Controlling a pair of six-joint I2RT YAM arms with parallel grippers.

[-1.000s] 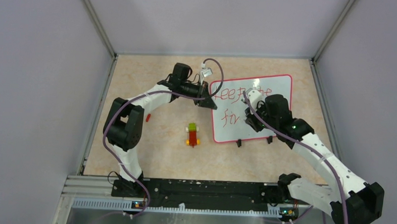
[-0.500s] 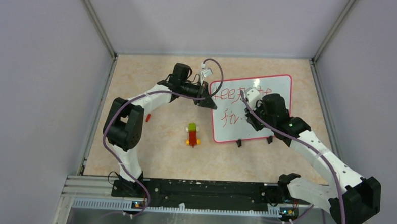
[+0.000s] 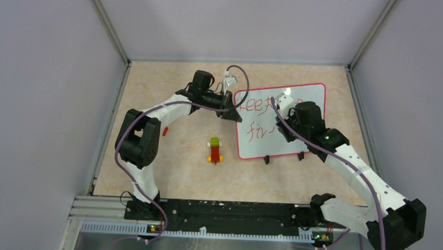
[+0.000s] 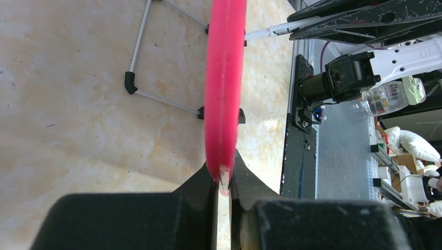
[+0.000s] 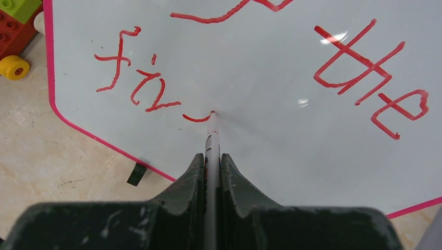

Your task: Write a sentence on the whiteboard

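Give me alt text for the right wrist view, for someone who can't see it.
The right gripper pinches a marker between its fingers, tip on the whiteboard at the end of a short red stroke after the letters "fiv". Red "the" is written to the right, and a block toy sits past the board's left edge.

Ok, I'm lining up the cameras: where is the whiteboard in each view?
Top: whiteboard right of centre.
Left wrist: edge-on, its pink rim rising from the left gripper.
Right wrist: fills most of the frame, marker touching it.
Shared: black clip foot.
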